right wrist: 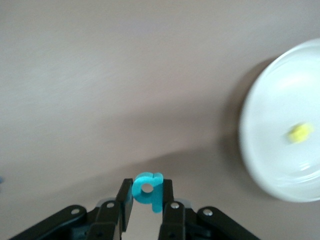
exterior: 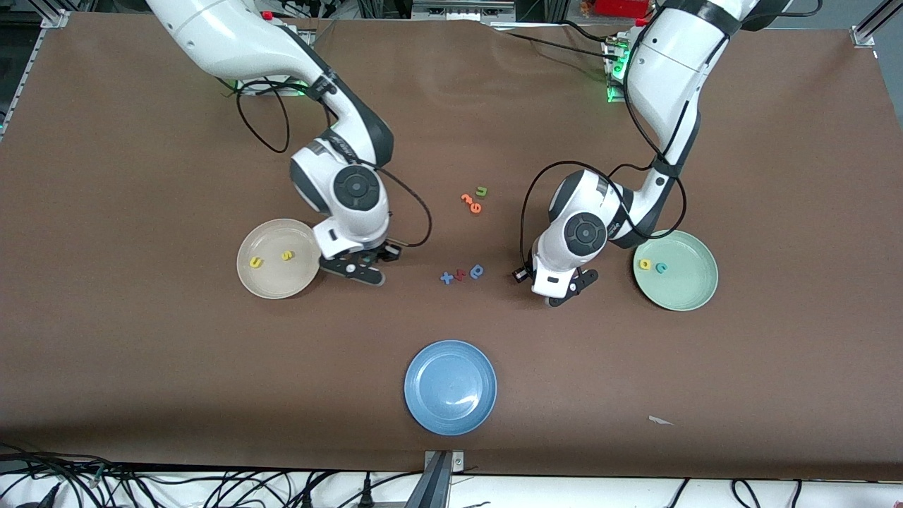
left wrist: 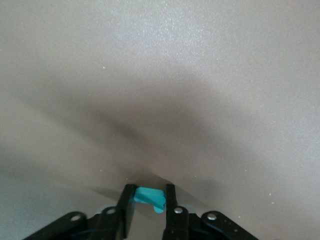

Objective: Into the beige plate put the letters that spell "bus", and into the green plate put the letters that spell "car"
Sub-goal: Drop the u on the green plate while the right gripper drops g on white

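The beige plate [exterior: 275, 293] holds a yellow "u" [exterior: 256, 262] and a yellow "s" [exterior: 287, 255]. My right gripper [exterior: 363, 274] is moving well above the table beside that plate's rim. In the right wrist view it [right wrist: 147, 184] is shut on the teal "b" [right wrist: 157, 197], with the beige plate [right wrist: 260, 150] off to one side. The green plate [exterior: 681, 293] holds a yellow "a" [exterior: 644, 264] and a teal "c" [exterior: 661, 268]. My left gripper [exterior: 566, 291] is low over the table beside it, and it [left wrist: 149, 190] is shut on the small teal "r" [left wrist: 148, 195].
A blue plate [exterior: 450, 386] lies nearer the front camera, mid-table. Between the arms lie a blue "x" [exterior: 446, 277], a red letter [exterior: 460, 274] and a blue "a" [exterior: 477, 271]. Farther back are orange letters [exterior: 471, 204] and a green "u" [exterior: 481, 191].
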Controlling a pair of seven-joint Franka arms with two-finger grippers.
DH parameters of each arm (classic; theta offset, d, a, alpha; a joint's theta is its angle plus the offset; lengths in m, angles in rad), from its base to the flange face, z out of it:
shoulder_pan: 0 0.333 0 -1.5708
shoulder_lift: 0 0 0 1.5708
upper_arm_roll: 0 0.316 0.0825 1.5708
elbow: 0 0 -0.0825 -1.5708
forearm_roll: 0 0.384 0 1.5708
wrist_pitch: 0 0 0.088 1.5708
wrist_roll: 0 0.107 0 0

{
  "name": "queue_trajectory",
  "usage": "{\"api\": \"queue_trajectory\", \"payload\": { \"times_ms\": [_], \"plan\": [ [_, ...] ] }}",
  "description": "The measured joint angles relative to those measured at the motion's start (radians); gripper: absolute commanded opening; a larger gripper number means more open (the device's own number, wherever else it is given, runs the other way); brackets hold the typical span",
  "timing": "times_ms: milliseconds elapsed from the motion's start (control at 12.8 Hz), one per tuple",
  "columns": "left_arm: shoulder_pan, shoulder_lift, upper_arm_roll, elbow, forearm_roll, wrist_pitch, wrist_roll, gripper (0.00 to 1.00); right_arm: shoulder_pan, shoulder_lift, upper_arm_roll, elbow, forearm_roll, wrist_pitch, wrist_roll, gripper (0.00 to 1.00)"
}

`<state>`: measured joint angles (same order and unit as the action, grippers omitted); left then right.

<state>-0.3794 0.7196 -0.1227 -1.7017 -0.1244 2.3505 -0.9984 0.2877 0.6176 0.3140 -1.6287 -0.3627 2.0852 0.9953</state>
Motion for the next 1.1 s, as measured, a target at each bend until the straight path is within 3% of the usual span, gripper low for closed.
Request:
{"api": "queue_trajectory", "payload": {
  "times_ms": [313, 392, 548, 627, 783, 1097],
  "plan": [
    [0.0, 0.0, 0.0, 0.0, 0.0, 0.0, 0.0, 0.09, -0.062, -0.064, -0.085, -0.086, 0.0, -0.058, -0.228, 0.11],
    [0.0, 0.0, 0.0, 0.0, 0.0, 0.0, 0.0, 0.09, -0.067, -0.075, -0.106, -0.122, 0.0, -0.056, -0.254, 0.22],
    [0.006, 0.0, 0.004, 0.008, 0.0, 0.002, 0.0, 0.09, -0.069, -0.083, -0.12, -0.181, 0.0, -0.048, -0.265, 0.93],
    [0.018, -0.003, 0.006, 0.019, 0.0, -0.002, 0.0, 0.09, -0.069, -0.084, -0.12, -0.196, 0.0, -0.042, -0.264, 0.99],
    [0.062, -0.04, 0.008, 0.045, 0.002, -0.075, 0.029, 0.09, -0.067, -0.094, -0.12, -0.196, 0.001, -0.039, -0.262, 0.99],
    [0.251, -0.181, 0.017, 0.056, 0.005, -0.388, 0.317, 0.1, -0.066, -0.17, -0.119, -0.126, 0.094, -0.113, -0.277, 0.99]
  ]
}}
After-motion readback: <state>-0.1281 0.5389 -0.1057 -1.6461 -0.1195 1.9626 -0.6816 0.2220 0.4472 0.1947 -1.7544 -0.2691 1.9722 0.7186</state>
